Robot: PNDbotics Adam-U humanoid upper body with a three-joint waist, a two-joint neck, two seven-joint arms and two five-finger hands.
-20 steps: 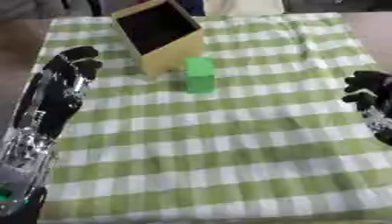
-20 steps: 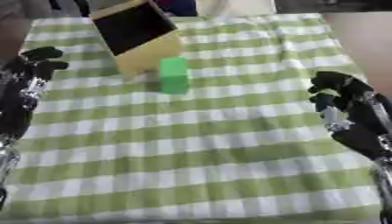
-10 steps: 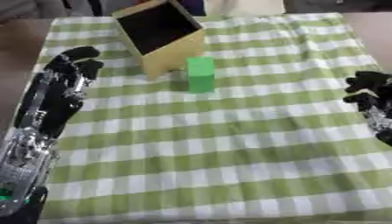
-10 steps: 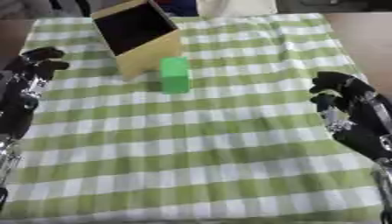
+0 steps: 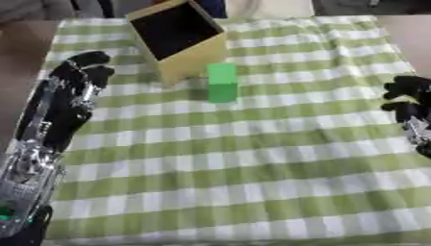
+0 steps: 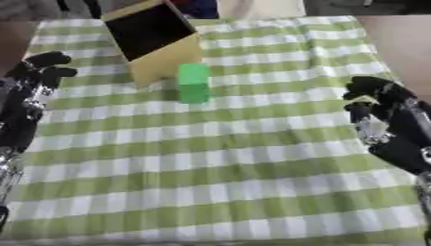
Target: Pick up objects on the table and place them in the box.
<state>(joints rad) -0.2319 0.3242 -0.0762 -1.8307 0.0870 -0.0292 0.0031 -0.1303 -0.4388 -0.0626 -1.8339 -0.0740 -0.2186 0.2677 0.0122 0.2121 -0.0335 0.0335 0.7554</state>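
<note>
While the green block (image 5: 222,82) stands untouched on the table (image 5: 252,158), just beside the front of the box (image 5: 178,39), the task sits at its start: nothing is grasped yet. The left hand (image 5: 69,96) rests at the table's left edge, fingers relaxed and holding nothing; the right hand (image 6: 389,122) waits at the right edge, fingers loosely bent, also holding nothing. Next, I judge, a hand must reach across and close round the block. The block looks smooth and rigid; the box is tan with a dark inside, tilted; the checked cloth lies soft and slightly rumpled.
</note>
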